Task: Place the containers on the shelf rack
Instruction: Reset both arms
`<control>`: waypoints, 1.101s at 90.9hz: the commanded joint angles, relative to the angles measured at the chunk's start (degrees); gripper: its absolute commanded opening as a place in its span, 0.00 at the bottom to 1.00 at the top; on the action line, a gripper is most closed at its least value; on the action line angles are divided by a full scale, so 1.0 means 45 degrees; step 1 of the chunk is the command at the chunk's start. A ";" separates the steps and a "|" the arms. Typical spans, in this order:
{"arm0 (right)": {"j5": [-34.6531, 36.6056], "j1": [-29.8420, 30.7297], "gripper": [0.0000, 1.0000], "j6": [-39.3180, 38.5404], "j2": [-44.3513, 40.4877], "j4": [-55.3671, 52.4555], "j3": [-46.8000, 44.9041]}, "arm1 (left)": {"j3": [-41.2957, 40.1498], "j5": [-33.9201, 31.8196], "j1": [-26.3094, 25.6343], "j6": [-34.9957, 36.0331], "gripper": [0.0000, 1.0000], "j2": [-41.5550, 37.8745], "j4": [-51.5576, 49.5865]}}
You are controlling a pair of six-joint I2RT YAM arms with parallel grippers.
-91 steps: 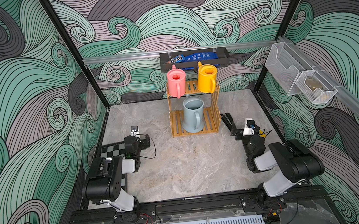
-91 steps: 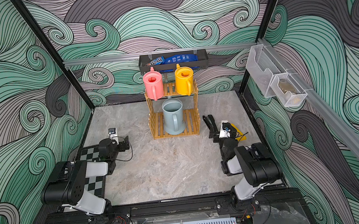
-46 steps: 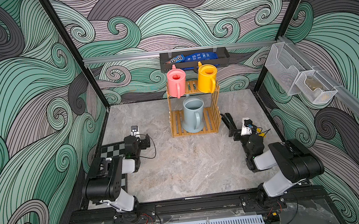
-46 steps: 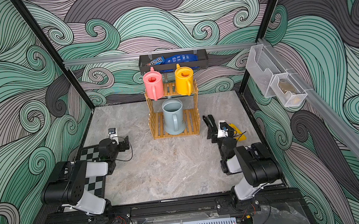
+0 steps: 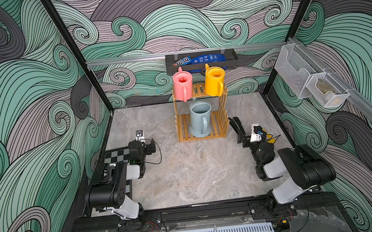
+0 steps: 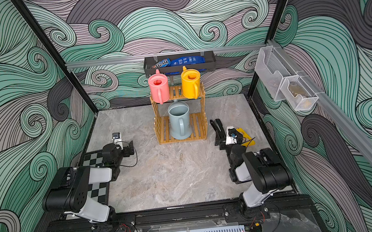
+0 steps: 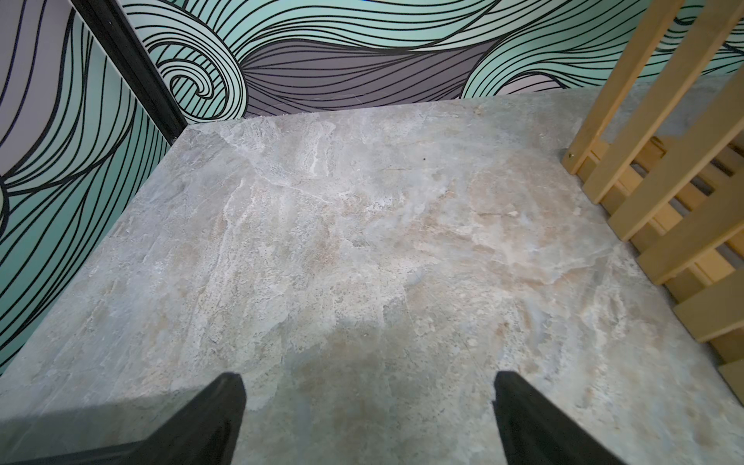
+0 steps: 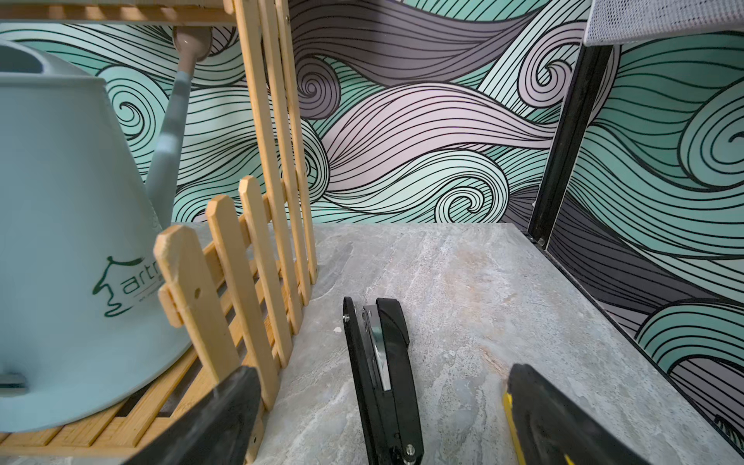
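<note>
The golden-brown shelf rack (image 5: pixel 218 122) (image 6: pixel 199 124) stands at the back middle of the table. The pink can (image 5: pixel 183 85) (image 6: pixel 159 87) and the yellow can (image 5: pixel 214 80) (image 6: pixel 190 83) stand on its top tier. The big pale blue can (image 5: pixel 200 119) (image 6: pixel 179 122) (image 8: pixel 68 241) stands on its bottom tier. My left gripper (image 5: pixel 148 147) (image 7: pixel 364 378) is open over bare table, left of the rack (image 7: pixel 660 193). My right gripper (image 5: pixel 247 139) (image 8: pixel 380 372) is open and well above the table beside the rack's right side (image 8: pixel 225 290), holding nothing.
A black stapler (image 8: pixel 380 362) (image 5: pixel 237 127) lies on the table ahead of and below my right fingers, untouched. A yellow item (image 5: pixel 269 136) sits by the right wrist. A checkerboard (image 5: pixel 116 155) lies under the left arm. A black wall tray (image 5: pixel 201 66) and clear mesh bins (image 5: pixel 303 78) hang above.
My right wrist has edged slightly toward the rack. The left arm, the cans and the rack have not moved.
</note>
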 commanded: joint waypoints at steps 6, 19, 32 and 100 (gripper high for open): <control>0.0007 0.0056 0.99 -0.0134 -0.0031 0.0714 0.0186 | 0.0142 0.0128 0.0075 0.0090 0.99 0.0094 0.0366; -0.0101 -0.0027 0.99 -0.0014 -0.0146 -0.1210 0.0925 | 0.0132 0.0128 0.0082 0.0099 0.99 0.0094 0.0369; -0.0077 0.0005 0.99 -0.0049 -0.0083 -0.1374 0.1101 | 0.0132 0.0128 0.0084 0.0095 0.99 0.0094 0.0375; -0.0676 -0.0052 0.99 -0.0241 -0.0117 -0.1496 0.1135 | 0.0135 0.0128 0.0090 0.0108 0.99 0.0104 0.0366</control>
